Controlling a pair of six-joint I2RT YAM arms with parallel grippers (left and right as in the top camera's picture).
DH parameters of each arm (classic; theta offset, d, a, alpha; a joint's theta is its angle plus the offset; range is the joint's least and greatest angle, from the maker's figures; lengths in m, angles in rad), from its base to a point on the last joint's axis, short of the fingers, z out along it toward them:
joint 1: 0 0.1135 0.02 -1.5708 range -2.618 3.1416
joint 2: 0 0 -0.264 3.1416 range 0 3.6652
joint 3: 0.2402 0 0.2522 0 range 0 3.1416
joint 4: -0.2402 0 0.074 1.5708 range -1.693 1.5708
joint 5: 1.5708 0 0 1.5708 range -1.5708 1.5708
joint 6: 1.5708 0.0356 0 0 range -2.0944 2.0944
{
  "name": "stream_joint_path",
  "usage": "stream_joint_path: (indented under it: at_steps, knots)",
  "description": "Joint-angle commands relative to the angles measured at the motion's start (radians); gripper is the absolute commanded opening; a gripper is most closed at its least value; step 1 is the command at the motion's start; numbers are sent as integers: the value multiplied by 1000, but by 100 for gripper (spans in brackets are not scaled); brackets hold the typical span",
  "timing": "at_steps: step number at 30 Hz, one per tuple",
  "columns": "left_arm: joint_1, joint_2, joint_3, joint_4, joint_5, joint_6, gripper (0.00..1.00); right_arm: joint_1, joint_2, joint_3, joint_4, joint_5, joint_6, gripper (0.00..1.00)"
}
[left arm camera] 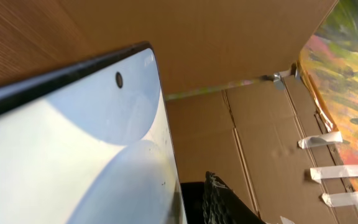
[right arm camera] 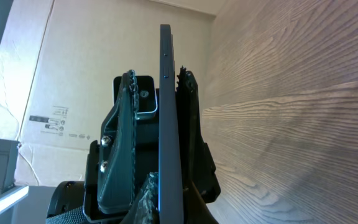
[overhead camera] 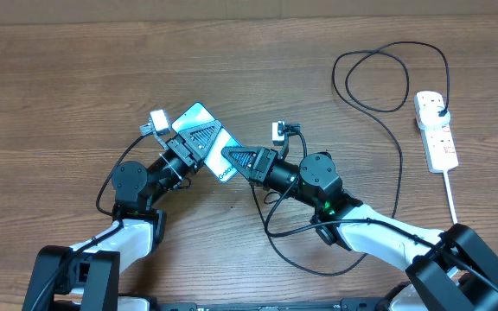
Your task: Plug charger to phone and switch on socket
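One slim phone (overhead camera: 194, 116) was up off the table (overhead camera: 59, 86), screen upward and tilted, shared between both grippers. It looked light and stiff but glassy, with slick faces, a breakable screen and thin edges. My judgement was that it wanted flat pads across its thickness, clear of the side buttons and of whichever end took the charger; which end that was could not be told.

The right gripper (overhead camera: 232, 159) was clamped on the phone's end toward the robot's right, fingers pressed to front and back. The left gripper (overhead camera: 201, 136) straddled the phone's other half, one finger over the screen and one beneath. In the right wrist view both pads met the phone, so those fingers were clamped.

Right of the phone the black charger cable (overhead camera: 399, 173) lay in loose loops. It looked limp and thin, and was probably best pinched just behind its connector, which I could not pick out. Farthest right of the phone lay the power strip (overhead camera: 437, 130), the cable's plug seated in it and its switch position unreadable.
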Motion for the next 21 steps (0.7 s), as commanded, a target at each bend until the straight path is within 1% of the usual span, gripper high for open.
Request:
stream_joint_path:
  at_steps: [1, 3, 6, 14, 21]
  knots:
    - [-1, -16, 17, 38, -2, 21, 31, 2, 18, -8, -39, 97, 6, 4]
    - [-1, -16, 17, 38, 2, 20, 30, 2, 18, -8, -40, 117, -16, 4]
    - [-1, -16, 17, 38, 8, 20, 32, 2, 18, -8, -40, 141, -54, 4]
    - [-1, -16, 17, 38, 24, 17, 33, 0, 18, -8, -40, 167, -126, 4]
    - [0, -16, 17, 38, 32, 17, 45, -63, 18, -8, -38, 130, -125, 4]
